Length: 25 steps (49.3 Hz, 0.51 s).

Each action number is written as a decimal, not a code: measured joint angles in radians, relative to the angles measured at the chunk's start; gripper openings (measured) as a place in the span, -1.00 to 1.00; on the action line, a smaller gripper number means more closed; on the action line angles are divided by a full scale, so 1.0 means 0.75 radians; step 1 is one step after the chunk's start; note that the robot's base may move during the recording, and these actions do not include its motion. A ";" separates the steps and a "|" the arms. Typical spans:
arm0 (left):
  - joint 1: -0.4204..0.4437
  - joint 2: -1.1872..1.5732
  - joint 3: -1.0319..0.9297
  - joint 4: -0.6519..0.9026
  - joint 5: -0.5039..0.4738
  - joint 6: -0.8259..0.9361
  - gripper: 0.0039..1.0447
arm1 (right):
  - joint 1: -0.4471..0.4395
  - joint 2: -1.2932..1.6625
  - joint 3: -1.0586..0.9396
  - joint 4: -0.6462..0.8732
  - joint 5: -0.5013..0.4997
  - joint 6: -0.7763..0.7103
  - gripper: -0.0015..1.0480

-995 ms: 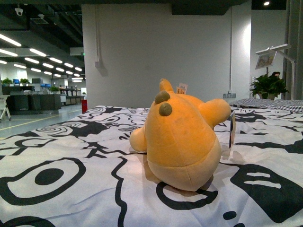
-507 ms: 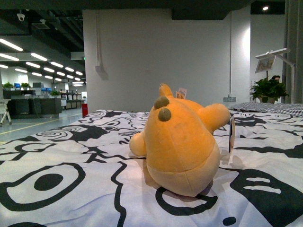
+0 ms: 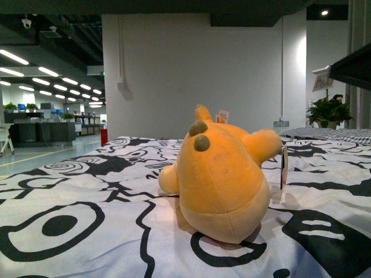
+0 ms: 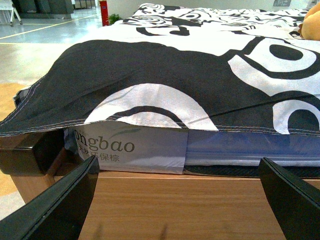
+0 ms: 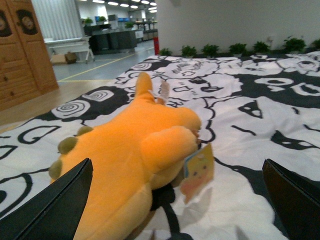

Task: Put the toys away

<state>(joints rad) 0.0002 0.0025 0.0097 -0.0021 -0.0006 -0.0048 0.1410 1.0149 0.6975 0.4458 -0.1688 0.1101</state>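
One toy, a rounded orange-yellow plush animal with three brown nubs, lies on its side on the black-and-white bedsheet. In the right wrist view the toy fills the lower left, its yellow card tag hanging beside one limb. My right gripper is open just in front of the plush and tag, touching neither. My left gripper is open with nothing between its fingers. It is low at the bed's side, facing the wooden frame. A sliver of the toy shows far off.
The sheet hangs over a mattress with a printed label. A dark shape crosses the front view's upper right edge. A potted plant stands behind the bed. A wooden cabinet is off to one side.
The front view has shifted slightly, so the toy sits a little lower in the picture. A dark shape has come in at the upper right edge. The toy has not moved on the sheet.
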 joint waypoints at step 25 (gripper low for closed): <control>0.000 0.000 0.000 0.000 0.000 0.000 0.89 | 0.264 0.404 0.293 0.011 0.146 -0.043 0.99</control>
<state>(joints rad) 0.0002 0.0025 0.0097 -0.0021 -0.0006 -0.0048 0.3393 1.3182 0.9176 0.4538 -0.0589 0.0776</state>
